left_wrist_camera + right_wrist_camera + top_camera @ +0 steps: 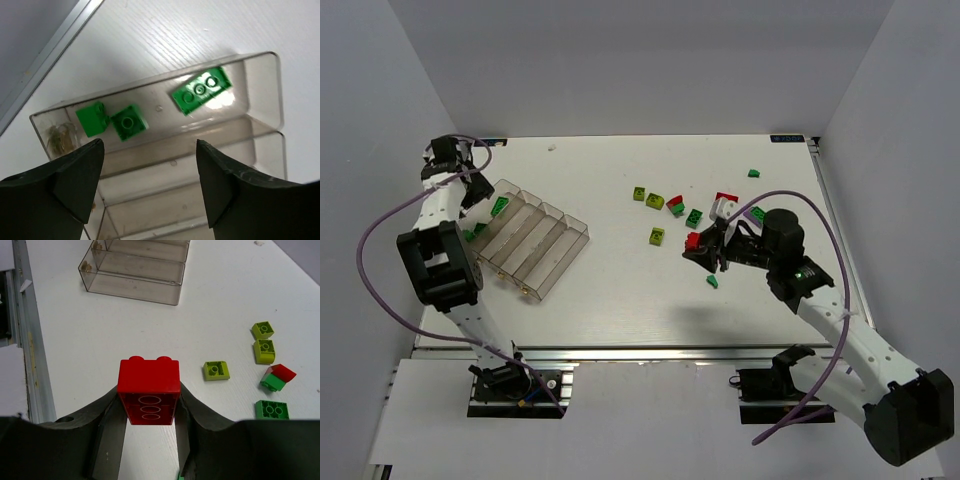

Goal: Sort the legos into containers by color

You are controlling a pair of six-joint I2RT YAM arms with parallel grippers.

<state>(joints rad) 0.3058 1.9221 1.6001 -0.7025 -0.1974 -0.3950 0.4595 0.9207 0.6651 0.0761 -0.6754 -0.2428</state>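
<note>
Here the right gripper (pixel 149 407) is clamped on a red brick (pixel 148 376) over open table (pixel 75 345) — the tray (pixel 278 100) well apart. The left gripper (pixel 149 175), jaws spread, hangs over its edge compartment — green bricks (pixel 201 90) inside.

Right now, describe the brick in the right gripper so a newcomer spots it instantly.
On the white table, go right of centre to the right gripper. The red brick is clamped in it, two studs showing; it's the only brick held.
</note>
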